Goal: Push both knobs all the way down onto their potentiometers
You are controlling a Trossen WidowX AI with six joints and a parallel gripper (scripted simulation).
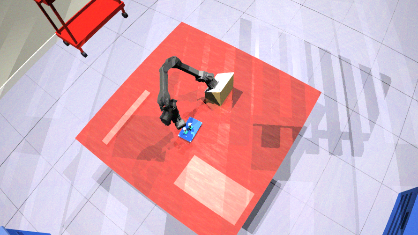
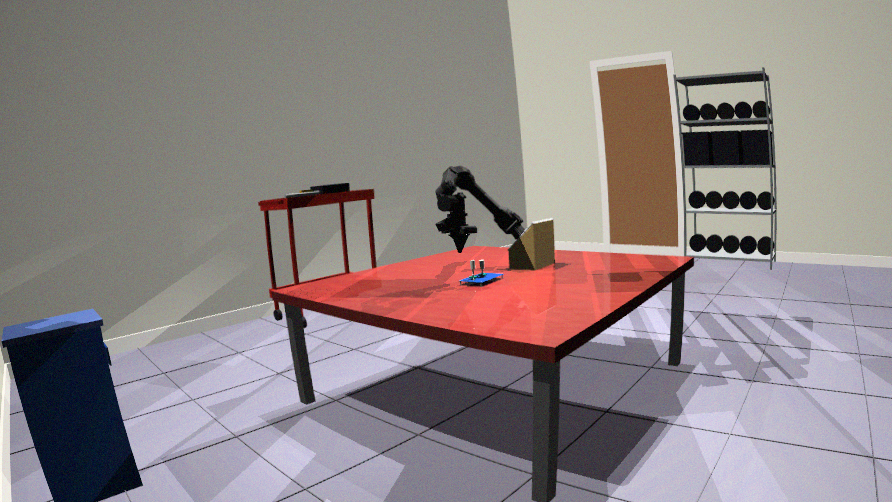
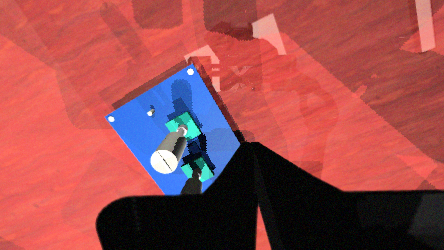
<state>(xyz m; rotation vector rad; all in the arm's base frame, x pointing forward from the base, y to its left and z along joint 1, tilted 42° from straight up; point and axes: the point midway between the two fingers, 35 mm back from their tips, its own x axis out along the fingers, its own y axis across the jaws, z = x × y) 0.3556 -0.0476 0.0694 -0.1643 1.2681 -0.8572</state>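
Circuit board (image 1: 194, 133) (image 2: 488, 278) (image 3: 135, 137) below the closed gripper (image 1: 184, 126) (image 2: 460, 251) (image 3: 249, 150)

Closed jaws overlap blue circuit board (image 3: 135, 137); white-topped knob (image 3: 164, 161) above teal potentiometer (image 3: 176, 121).
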